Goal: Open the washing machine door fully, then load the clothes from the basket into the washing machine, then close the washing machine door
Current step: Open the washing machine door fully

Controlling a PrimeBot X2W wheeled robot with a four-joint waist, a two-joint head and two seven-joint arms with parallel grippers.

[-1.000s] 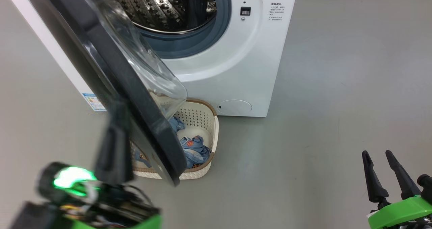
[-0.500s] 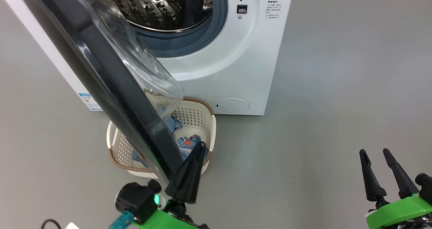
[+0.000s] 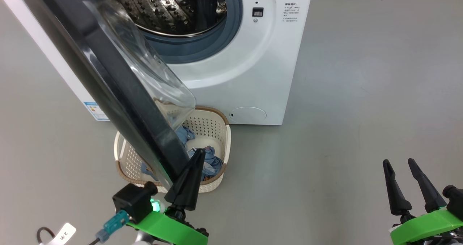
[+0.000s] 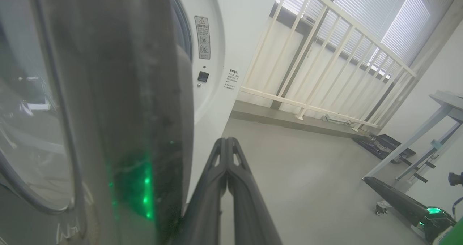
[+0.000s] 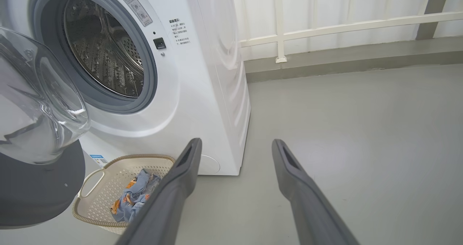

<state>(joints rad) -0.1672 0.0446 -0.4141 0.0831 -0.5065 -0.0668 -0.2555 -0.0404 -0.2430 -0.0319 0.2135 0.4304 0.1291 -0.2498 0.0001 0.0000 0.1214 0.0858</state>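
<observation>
While the left gripper (image 3: 198, 155) sits with its two fingers pressed flat together and nothing between them, the washing machine (image 3: 253, 68) looms beyond its tips, drum mouth wide to the room. Next, the washing machine door (image 3: 108, 78): it stands swung out but, by my read, not fully open, its black ring running right along the left side of those closed fingers, just beside them or brushing them; I can't call contact for sure. Under that door's lower edge, just past the fingertips, sits the basket (image 3: 228, 144), partly covered by the door. Far off to the right, well clear of everything, the right gripper (image 3: 398, 163) waits with its fingers spread apart, empty. Smallest of all, the clothes (image 3: 213, 163), a blue bundle in the basket directly ahead of the left fingertips. Now the danger: a closed pair of fingers has no hold on that glossy ring, so a push could skid off the edge and leave the door where it is or let it drift back. And with the door hanging over the basket, any reach for the clothes now risks knocking the glass bowl or shoving the basket across the floor.
</observation>
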